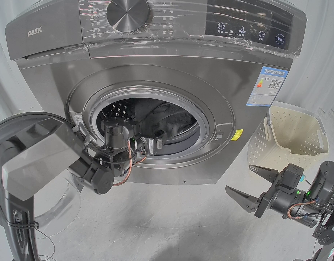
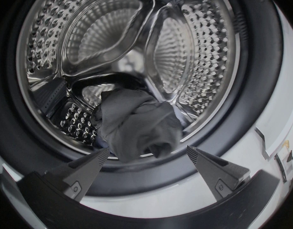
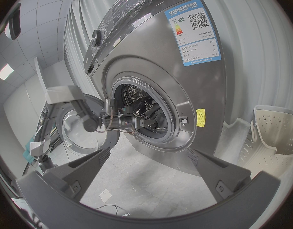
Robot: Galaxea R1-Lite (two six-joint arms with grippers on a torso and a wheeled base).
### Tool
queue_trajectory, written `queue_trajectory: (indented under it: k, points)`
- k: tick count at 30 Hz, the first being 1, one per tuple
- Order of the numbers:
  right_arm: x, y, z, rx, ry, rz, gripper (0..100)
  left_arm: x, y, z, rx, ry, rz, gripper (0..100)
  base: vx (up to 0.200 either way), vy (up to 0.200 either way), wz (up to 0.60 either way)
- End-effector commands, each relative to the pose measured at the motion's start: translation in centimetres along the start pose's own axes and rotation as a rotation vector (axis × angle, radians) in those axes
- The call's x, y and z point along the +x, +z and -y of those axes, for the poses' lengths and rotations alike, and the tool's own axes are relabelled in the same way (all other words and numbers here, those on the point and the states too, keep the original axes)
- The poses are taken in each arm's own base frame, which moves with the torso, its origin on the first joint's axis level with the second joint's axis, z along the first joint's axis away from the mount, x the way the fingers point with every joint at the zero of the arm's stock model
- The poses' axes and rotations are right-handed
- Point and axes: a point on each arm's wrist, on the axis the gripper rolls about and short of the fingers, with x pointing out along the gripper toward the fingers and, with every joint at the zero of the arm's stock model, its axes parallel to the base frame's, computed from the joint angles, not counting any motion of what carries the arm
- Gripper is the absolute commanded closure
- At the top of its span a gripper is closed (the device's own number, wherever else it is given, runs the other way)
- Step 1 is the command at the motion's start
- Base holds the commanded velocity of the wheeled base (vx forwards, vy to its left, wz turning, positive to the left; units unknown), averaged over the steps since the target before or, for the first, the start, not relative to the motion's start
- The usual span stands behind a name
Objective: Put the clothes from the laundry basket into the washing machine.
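Two grippers, both spread wide and holding nothing. Head view: I see the left gripper (image 1: 157,142) at the washing machine (image 1: 156,66) mouth and the right gripper (image 1: 238,178) above the floor near the cream laundry basket (image 1: 261,145). Left wrist: a grey garment (image 2: 137,128) lies low in the drum (image 2: 200,48), just past the fingers. Right wrist: a blue-edged label (image 3: 197,32) and a yellow sticker (image 3: 200,117) on the machine's front.

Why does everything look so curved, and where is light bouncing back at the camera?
Right wrist view: a fisheye lens bows the grey metal washing machine and blackens the corners. Head view: the clear plastic film over its panel catches glare. Left wrist view: the shiny perforated steel drum mirrors bright highlights.
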Motion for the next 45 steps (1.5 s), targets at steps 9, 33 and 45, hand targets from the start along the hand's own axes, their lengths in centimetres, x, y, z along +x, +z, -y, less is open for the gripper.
queue_trajectory:
  k: [9,33,45]
  points:
    - [-0.1,0.1,-0.1,-0.002,0.000,0.004,0,-13.2,3.2,4.1,0.015,-0.196,0.041,0,0.000,0.000,0.00]
    - [-4.0,1.7,0.9,-0.008,-0.091,0.109,0,-30.0,1.2,-0.5,-0.063,-0.110,0.178,0,-0.092,0.000,0.00]
    - [-5.7,1.9,1.9,-0.006,-0.186,0.118,0,-33.1,0.6,-2.0,-0.056,0.015,0.115,0,-0.150,0.000,0.00]
